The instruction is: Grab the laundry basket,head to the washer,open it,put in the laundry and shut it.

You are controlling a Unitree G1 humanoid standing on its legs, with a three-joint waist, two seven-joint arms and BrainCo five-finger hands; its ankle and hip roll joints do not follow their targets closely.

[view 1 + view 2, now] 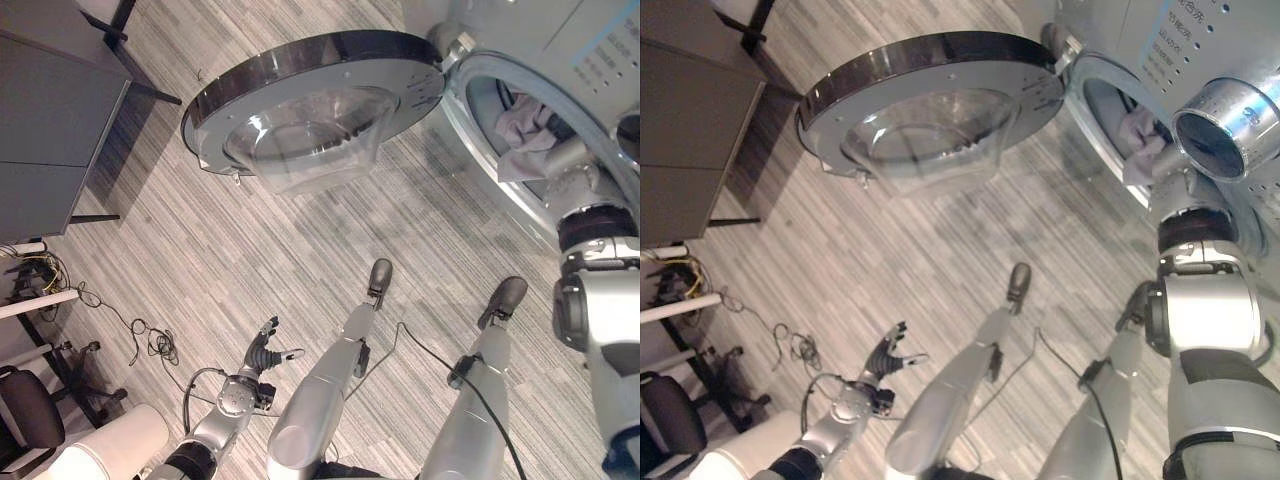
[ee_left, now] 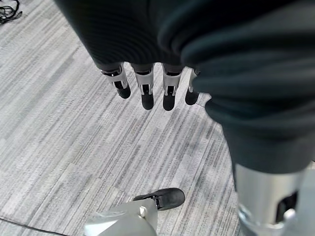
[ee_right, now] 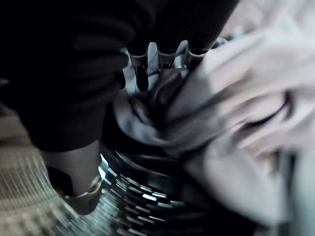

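Note:
The washer (image 1: 1200,60) stands at the upper right with its round glass door (image 1: 310,100) swung wide open over the floor. Pale grey laundry (image 1: 525,135) lies bunched inside the drum behind the metal rim (image 1: 480,140). My right arm reaches into the drum; in the right wrist view my right hand (image 3: 142,73) rests its straight fingers on the laundry (image 3: 236,98), thumb apart, nothing pinched. My left hand (image 1: 262,355) hangs low at the lower left, open and holding nothing, its fingers (image 2: 147,91) above the striped floor.
A dark desk (image 1: 50,120) fills the upper left, with an office chair (image 1: 25,410) and loose cables (image 1: 150,340) below it. The washer's silver dial (image 1: 1225,130) sits above my right arm. Striped grey carpet (image 1: 250,250) spreads under the open door.

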